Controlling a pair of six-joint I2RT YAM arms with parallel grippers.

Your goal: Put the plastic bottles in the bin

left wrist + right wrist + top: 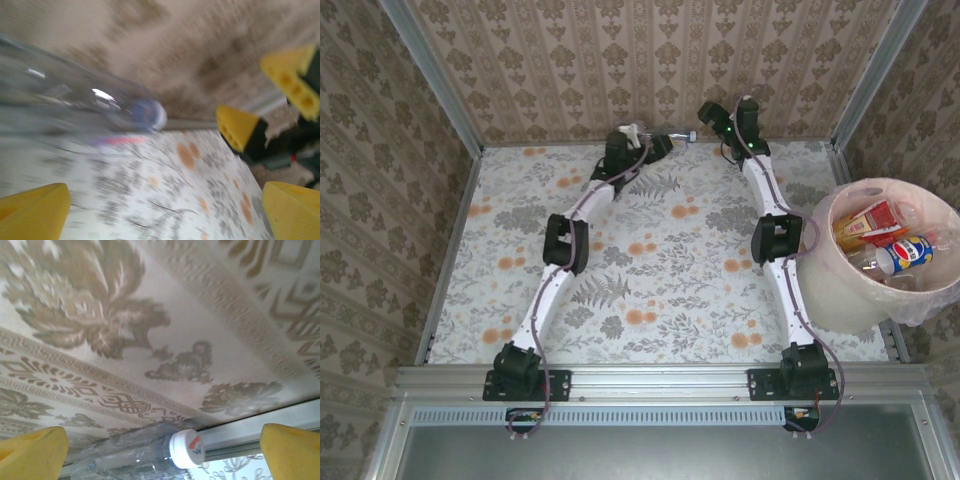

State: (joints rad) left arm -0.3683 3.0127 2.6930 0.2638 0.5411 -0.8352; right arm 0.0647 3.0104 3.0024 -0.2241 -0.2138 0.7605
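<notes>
Bin at the right, one bottle at the far wall.

At the right edge of the table point(660, 300), just beside the right arm point(782, 262), the bin point(840, 300), with several bottles point(905, 252) heaped inside. Both arms stretched from the near edge to the far edge, the left arm point(565, 245) left of centre. At the foot of the back wall point(650, 60), a single bottle point(125, 452) on its side along the wall, between the left gripper point(165, 200) and the right gripper point(164, 440), well apart from the bin.

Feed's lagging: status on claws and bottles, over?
Left claw, right claw open, empty. One clear bottle by far wall; more bottles in bin. Nothing blocking.
</notes>
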